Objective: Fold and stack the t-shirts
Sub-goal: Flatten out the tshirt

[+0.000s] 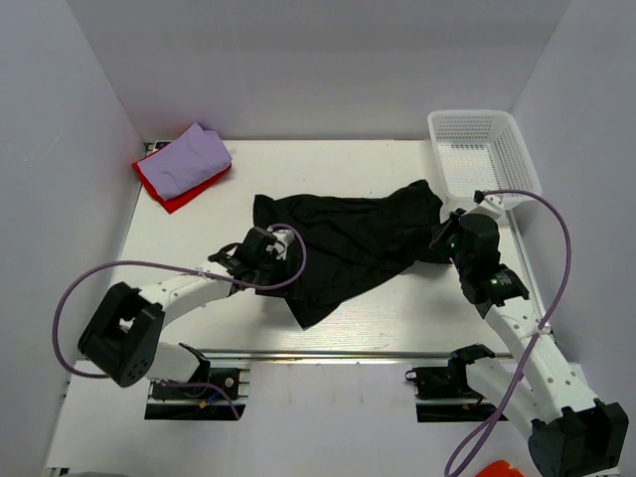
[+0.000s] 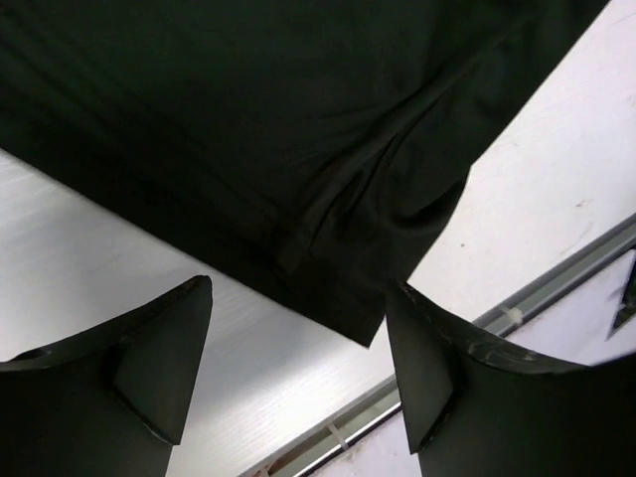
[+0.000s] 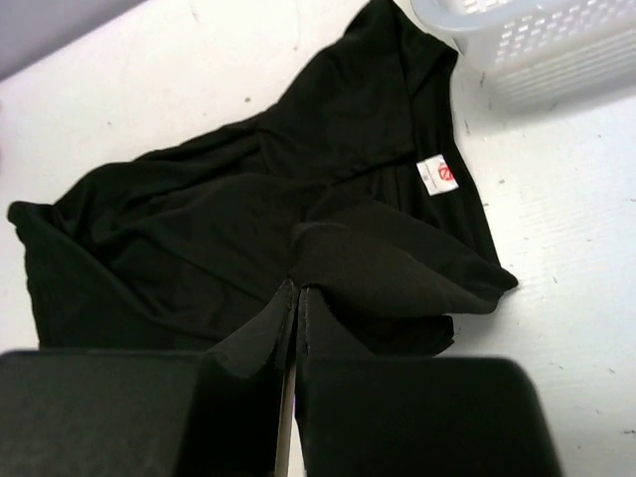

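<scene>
The black shirt [image 1: 348, 243] is pinched by the right gripper [image 3: 296, 290]; the left gripper [image 2: 298, 288] is held open above its hem.

The left arm [image 1: 189, 288] and the right arm [image 1: 532, 363] are built alike: white tube links between bulky black joint housings. A pale purple cable [image 1: 149, 264] loops off the left one, and a second purple cable [image 1: 527, 193] off the right. Small green lights [image 1: 494, 282] glow on the right arm's black wrist block. The left pincer [image 2: 298, 288] and the right pincer [image 3: 296, 290] have matte black, wedge-shaped fingers [image 2: 164, 363].
</scene>
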`<action>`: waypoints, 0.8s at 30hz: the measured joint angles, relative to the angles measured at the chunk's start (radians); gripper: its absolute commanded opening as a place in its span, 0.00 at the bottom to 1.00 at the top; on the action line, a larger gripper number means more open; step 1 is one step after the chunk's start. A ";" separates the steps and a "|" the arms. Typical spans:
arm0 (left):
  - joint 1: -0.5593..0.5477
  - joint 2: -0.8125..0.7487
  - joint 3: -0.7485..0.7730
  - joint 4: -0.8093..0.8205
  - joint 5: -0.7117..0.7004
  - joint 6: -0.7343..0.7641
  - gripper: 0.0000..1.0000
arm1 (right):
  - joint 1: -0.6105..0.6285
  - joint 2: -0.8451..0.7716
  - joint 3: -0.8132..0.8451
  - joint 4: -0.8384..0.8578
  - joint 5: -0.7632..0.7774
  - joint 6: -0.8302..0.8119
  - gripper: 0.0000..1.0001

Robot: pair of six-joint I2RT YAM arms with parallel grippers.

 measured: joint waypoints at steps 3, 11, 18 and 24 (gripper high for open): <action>-0.038 0.065 0.024 0.004 -0.014 0.000 0.78 | 0.000 0.004 -0.011 -0.007 0.004 0.000 0.00; -0.097 0.171 0.102 -0.005 -0.070 -0.010 0.68 | 0.000 0.031 -0.011 -0.013 0.017 -0.002 0.00; -0.119 0.200 0.135 -0.010 -0.094 -0.026 0.48 | -0.001 0.045 -0.011 -0.014 0.022 -0.003 0.00; -0.137 0.232 0.158 -0.060 -0.119 -0.025 0.53 | -0.002 0.045 -0.011 -0.014 0.022 -0.004 0.00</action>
